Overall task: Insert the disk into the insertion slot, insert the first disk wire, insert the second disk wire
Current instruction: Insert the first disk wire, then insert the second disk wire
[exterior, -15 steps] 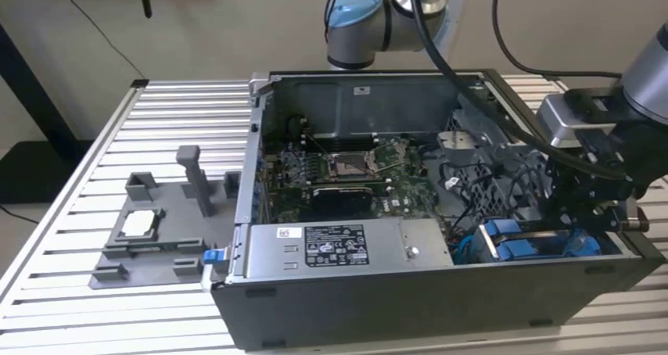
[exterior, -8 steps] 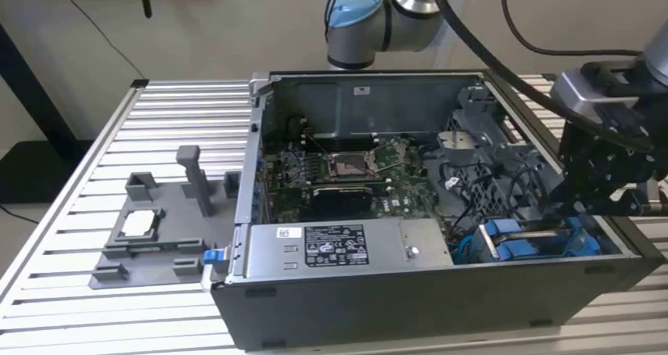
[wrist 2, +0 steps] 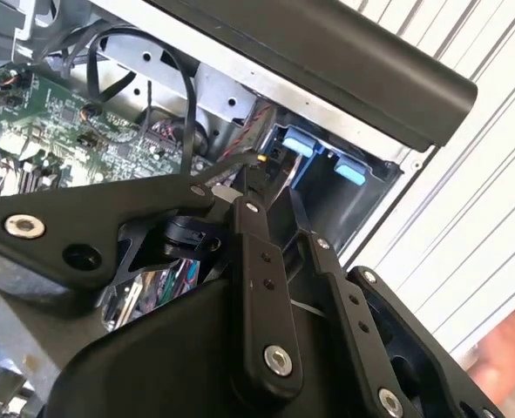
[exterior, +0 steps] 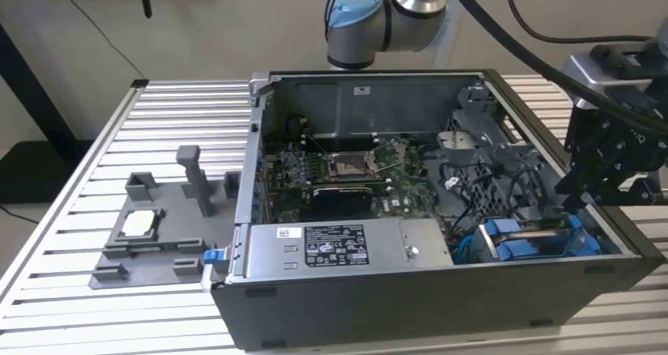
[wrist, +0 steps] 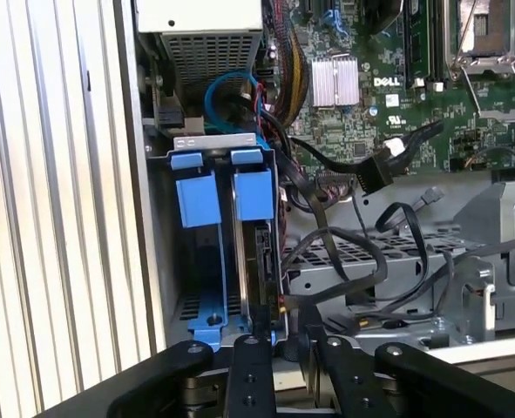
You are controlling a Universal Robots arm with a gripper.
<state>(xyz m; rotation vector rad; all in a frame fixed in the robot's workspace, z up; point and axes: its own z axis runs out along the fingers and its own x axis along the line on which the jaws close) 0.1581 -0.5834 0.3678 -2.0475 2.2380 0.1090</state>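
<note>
The disk [wrist: 259, 261] stands on edge inside the insertion slot [wrist: 206, 324], the grey bay with blue tabs [wrist: 253, 193] at the case's front corner, at the exterior view's right [exterior: 533, 236]. My black gripper [exterior: 593, 199] hangs just above that bay, beside the case's side wall. In both wrist views its fingers [wrist: 244, 370] run close together toward the disk's near end, tips [wrist 2: 259, 178] slightly apart, and I see the end of a black cable between them. A black cable with a flat connector [wrist: 386, 171] lies loose over the grey cage beside the bay.
The open case holds a green motherboard [exterior: 345, 171] and a grey power-supply box [exterior: 334, 249] with a white sticker. Black cables [wrist: 353, 252] loop near the bay. A grey fixture [exterior: 156, 230] sits on the slatted table [exterior: 177, 120] at the exterior view's left.
</note>
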